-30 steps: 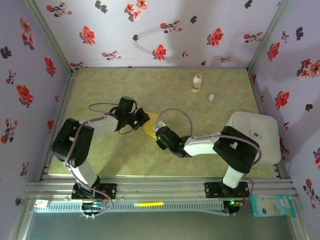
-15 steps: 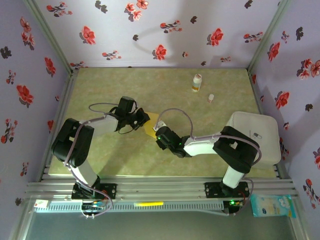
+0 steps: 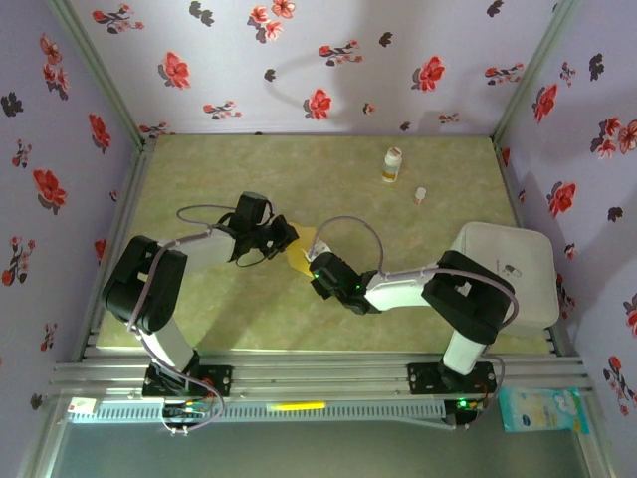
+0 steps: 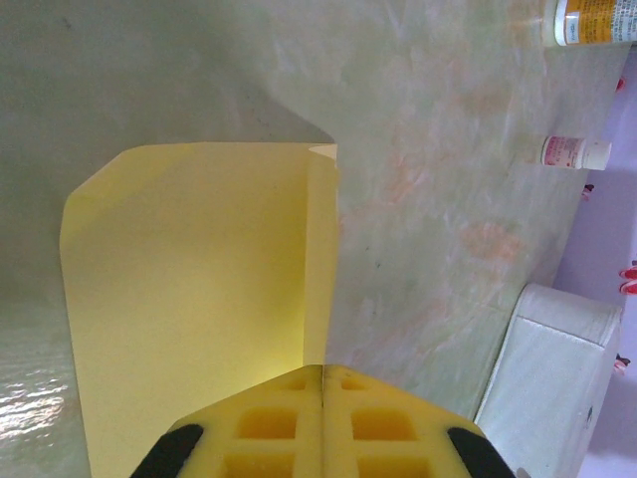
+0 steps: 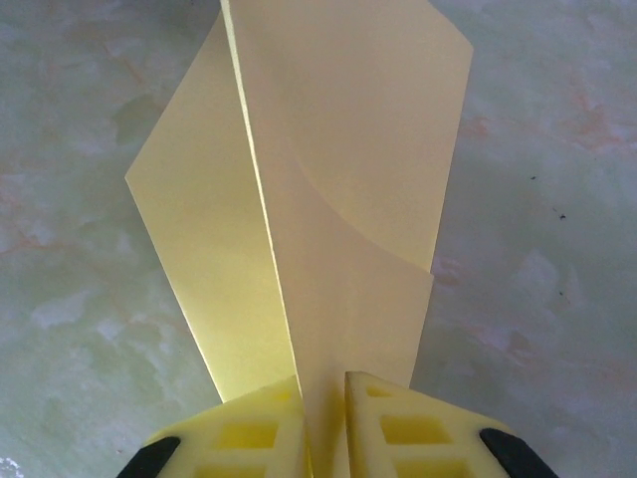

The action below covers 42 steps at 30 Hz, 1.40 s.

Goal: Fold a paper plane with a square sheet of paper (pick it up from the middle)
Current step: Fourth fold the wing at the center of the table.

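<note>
The sheet of paper (image 3: 299,255), mustard-yellow and already creased into overlapping layers, is held up a little left of the counter's (image 3: 299,169) middle, between the two hands. In the left wrist view a broad panel of it (image 4: 189,299) is seen with a narrow folded strip along its edge, and that edge is pinched in the seam of the left hand (image 4: 321,380), whose yellow pads are pressed fully together. In the right wrist view the sheet (image 5: 338,129) is seen fanning upward from the right hand (image 5: 321,388), which is still slightly open and closing on the folded layers, with a pad to each side. From above, the left hand (image 3: 285,235) is placed at the sheet's far-left side and the right hand (image 3: 312,265) at its near-right side. A white-and-orange bottle (image 3: 392,164) is stood upright near the far edge, right of centre, a smaller white bottle (image 3: 420,195) is found just near of it, and a white box (image 3: 508,269) is set against the right edge.
</note>
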Tool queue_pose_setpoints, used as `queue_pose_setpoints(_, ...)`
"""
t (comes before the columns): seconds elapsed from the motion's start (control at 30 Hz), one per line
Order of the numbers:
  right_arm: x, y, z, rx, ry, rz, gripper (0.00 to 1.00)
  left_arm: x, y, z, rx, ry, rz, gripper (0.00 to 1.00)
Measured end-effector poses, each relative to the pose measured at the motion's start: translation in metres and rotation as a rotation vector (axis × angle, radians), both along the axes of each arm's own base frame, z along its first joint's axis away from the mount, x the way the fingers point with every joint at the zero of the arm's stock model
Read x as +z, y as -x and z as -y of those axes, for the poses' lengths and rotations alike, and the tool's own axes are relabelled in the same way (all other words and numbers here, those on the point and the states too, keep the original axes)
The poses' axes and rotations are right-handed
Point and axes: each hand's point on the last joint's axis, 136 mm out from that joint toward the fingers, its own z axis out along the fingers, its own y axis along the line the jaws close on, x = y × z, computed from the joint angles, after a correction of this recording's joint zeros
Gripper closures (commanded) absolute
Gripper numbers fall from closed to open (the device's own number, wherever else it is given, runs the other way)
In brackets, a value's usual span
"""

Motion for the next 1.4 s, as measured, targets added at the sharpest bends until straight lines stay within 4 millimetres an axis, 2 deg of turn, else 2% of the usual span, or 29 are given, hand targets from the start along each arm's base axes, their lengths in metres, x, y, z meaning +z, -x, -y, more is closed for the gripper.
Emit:
queue_pose_setpoints(0.17, 0.0, 0.001, -0.001, -0.005, -0.012, -0.009, 0.92, 0.0, 0.0, 0.0, 0.0, 0.0, 0.0, 0.95)
queue_pose_setpoints(0.37, -0.001, 0.001, -0.002, -0.008, -0.034, -0.033, 0.93, 0.0, 0.0, 0.0, 0.0, -0.001, 0.0, 0.71)
queue_pose_setpoints(0.63, -0.005, 0.0, -0.003, -0.02, -0.088, -0.091, 0.92, 0.004, 0.002, -0.004, 0.002, -0.017, 0.006, 0.57)
queue_pose_setpoints(0.77, -0.011, -0.001, -0.005, -0.029, -0.124, -0.137, 0.91, 0.008, 0.002, -0.007, 0.012, -0.029, 0.013, 0.55)
queue_pose_setpoints(1.27, -0.01, -0.007, -0.014, -0.056, -0.32, -0.303, 0.92, 0.012, 0.001, -0.012, 0.026, -0.041, 0.021, 0.56)
queue_pose_setpoints(1.4, -0.01, -0.008, -0.016, -0.062, -0.353, -0.343, 0.92, 0.012, 0.001, -0.013, 0.026, -0.042, 0.022, 0.59)
